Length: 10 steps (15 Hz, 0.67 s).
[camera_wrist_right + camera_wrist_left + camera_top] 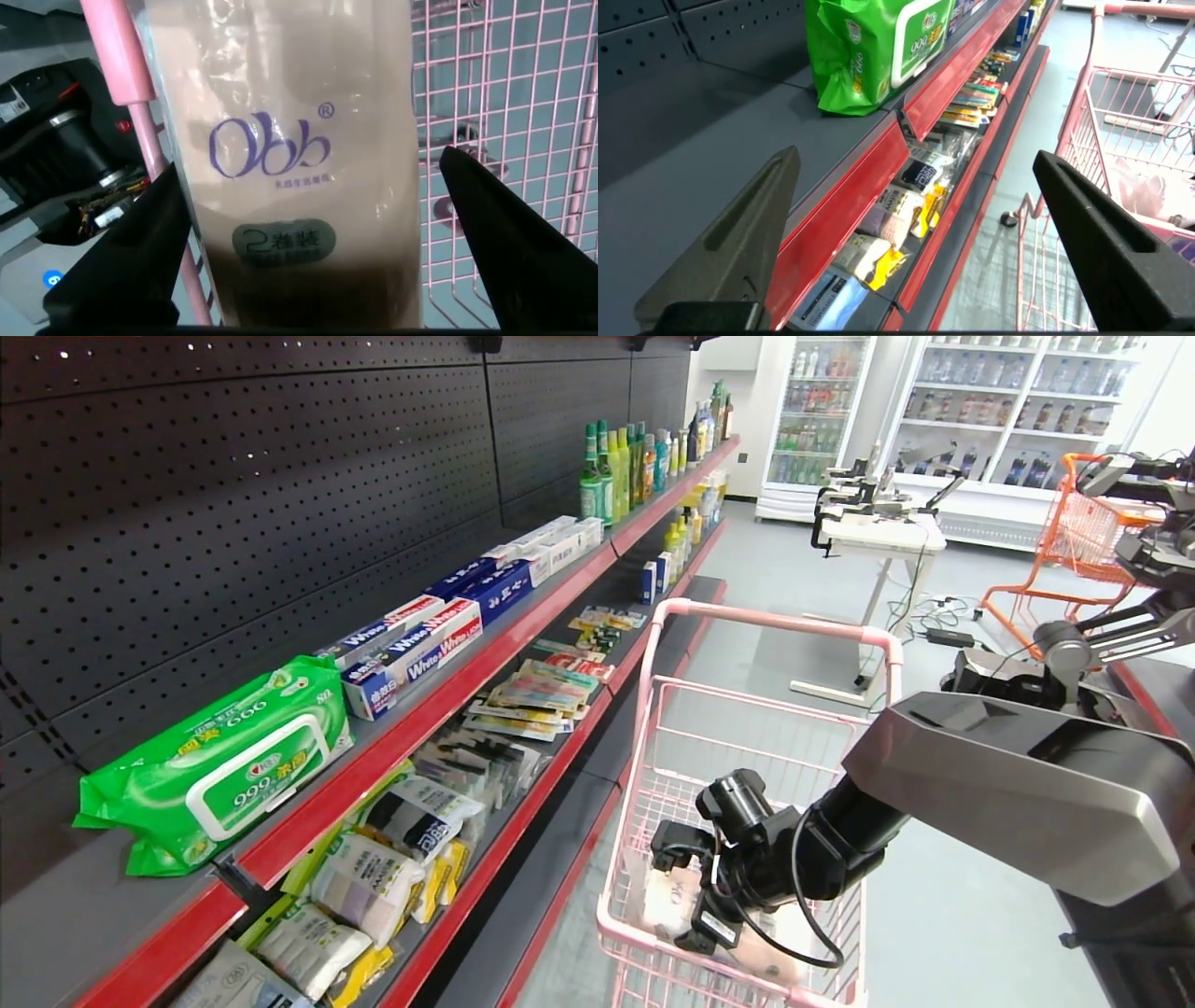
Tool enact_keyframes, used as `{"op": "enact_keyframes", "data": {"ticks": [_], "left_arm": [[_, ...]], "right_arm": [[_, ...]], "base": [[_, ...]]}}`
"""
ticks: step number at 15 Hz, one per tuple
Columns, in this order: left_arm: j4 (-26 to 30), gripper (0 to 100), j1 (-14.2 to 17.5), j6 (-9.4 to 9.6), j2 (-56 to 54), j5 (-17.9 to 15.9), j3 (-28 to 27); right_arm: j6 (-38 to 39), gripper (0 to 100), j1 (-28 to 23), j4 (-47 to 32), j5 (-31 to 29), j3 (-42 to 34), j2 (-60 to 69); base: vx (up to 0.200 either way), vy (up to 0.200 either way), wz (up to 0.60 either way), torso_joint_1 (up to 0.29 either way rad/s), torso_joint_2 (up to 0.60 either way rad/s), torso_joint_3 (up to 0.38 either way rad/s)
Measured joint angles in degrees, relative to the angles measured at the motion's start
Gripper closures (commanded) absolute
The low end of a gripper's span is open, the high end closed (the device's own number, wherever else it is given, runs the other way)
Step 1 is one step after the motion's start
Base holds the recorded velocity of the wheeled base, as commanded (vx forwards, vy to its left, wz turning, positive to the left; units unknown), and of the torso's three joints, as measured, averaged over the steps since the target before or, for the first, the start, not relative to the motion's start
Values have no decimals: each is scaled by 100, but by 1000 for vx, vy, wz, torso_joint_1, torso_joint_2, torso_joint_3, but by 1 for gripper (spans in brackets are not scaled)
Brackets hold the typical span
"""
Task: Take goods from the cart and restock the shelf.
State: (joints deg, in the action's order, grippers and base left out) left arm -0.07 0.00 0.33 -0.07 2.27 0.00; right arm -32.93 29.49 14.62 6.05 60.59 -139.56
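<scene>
Restocking goods lie at 5 o'clock in the head view, inside a pink wire shopping cart [775, 625] with a rounded pink handle. The right gripper [686, 901] is down in that cart, its two dark fingers spread to either side of a beige, translucent plastic-wrapped pack [290, 215]. The jaws are released, and one finger stands just clear of the wrapper. The pack rests against the cart's pink side bar. It carries large purple lettering with a small registered mark, and a dark oval label with pale characters below.

The left gripper [915, 154] hangs near the front edge of the dark shelf with a red front lip [523, 616]. Its jaws are wide apart with nothing between them.

In the head view the shelf runs from 7 o'clock up to 1 o'clock, against black pegboard. At 8 o'clock lies a glossy green soft pack of wipes [219, 761] with a white lid panel, green numerals and red characters. Past it, towards 10 o'clock, sit long white, blue and red cardboard boxes [420, 649] with bold blue lettering. Green and yellow bottles [602, 467] stand at 12 o'clock. On the tier below, at 7 o'clock, are small white and yellow packets [373, 877].
</scene>
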Motion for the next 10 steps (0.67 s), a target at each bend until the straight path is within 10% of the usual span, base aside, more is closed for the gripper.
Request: {"op": "enact_keyframes", "data": {"ticks": [10], "left_arm": [[0,0,0,0,0,0,0]], "right_arm": [[-194,0,193,-527,-156,432,-35]], "base": [[0,0,0,0,0,0]]}}
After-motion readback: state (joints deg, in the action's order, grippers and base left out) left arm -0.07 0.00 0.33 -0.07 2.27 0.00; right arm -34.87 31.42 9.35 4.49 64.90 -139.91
